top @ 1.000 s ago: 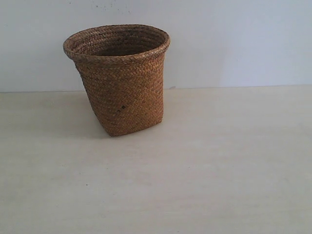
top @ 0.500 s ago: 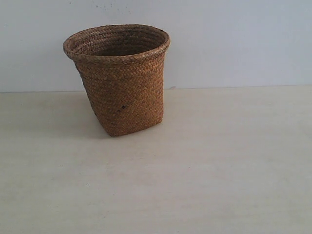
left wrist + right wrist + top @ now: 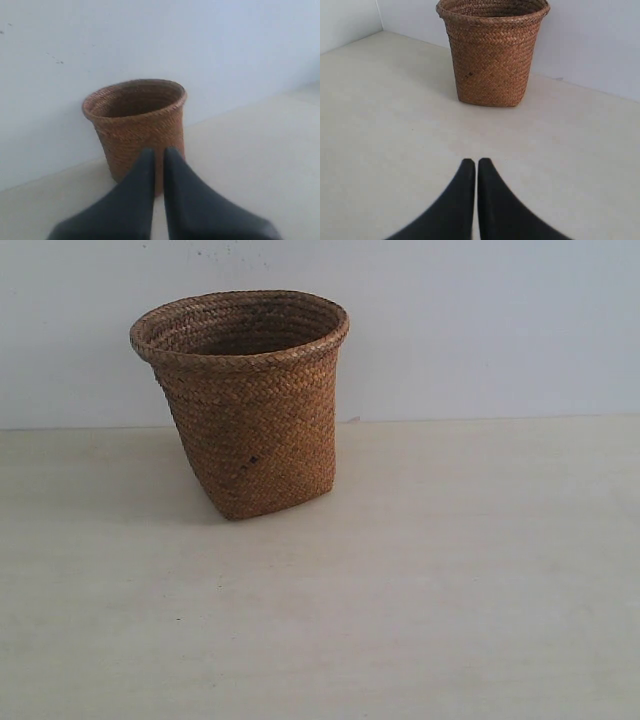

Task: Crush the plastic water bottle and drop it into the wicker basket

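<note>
Standing alone, the wicker basket shows no plastic water bottle (maybe hidden inside). Left gripper and right gripper are pressed together, empty; probably the drop is done, otherwise the bottle must first be found.

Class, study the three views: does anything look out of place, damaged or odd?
The wicker basket stands upright and intact on the table, bearing one small dark mark. Oddly, no bottle shows anywhere; the left pincer and right pincer are shut, empty.
</note>
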{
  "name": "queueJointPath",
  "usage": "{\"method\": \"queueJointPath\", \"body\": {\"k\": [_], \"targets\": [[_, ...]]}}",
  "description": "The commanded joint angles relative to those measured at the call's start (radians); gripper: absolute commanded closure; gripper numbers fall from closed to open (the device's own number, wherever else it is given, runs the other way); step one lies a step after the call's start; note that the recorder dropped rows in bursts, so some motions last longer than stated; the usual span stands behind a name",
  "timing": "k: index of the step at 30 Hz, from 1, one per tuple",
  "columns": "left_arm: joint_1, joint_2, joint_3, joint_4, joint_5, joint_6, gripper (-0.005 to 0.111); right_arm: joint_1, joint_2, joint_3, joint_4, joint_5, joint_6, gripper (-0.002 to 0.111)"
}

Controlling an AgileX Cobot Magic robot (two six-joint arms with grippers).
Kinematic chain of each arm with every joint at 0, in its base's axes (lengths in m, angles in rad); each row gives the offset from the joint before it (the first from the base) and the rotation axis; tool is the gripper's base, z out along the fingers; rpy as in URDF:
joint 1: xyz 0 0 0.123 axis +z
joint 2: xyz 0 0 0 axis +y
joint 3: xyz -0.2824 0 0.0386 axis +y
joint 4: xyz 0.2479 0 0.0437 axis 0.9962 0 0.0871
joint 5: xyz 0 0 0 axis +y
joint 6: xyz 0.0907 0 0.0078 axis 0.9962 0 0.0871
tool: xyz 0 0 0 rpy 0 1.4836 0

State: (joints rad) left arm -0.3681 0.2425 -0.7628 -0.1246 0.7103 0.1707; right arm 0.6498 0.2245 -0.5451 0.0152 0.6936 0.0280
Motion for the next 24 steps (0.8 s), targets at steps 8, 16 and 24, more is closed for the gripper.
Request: {"method": "queueJointPath", "body": {"k": [8,16,24], "targets": [[0.171,-0.136,0.434,-0.09,-0.455,-0.007,0.103,-0.002,-0.004,0.005,0.001,-0.009,-0.004,0.108],[0.188,-0.191,0.633,-0.09,-0.551,-0.004,0.103,-0.002,-0.004,0.005,0.001,-0.009,-0.004,0.108],[0.253,-0.22,0.738,-0.09,-0.619,-0.017,0.103,-0.002,-0.004,0.005,0.001,-0.009,-0.004,0.108]]}}
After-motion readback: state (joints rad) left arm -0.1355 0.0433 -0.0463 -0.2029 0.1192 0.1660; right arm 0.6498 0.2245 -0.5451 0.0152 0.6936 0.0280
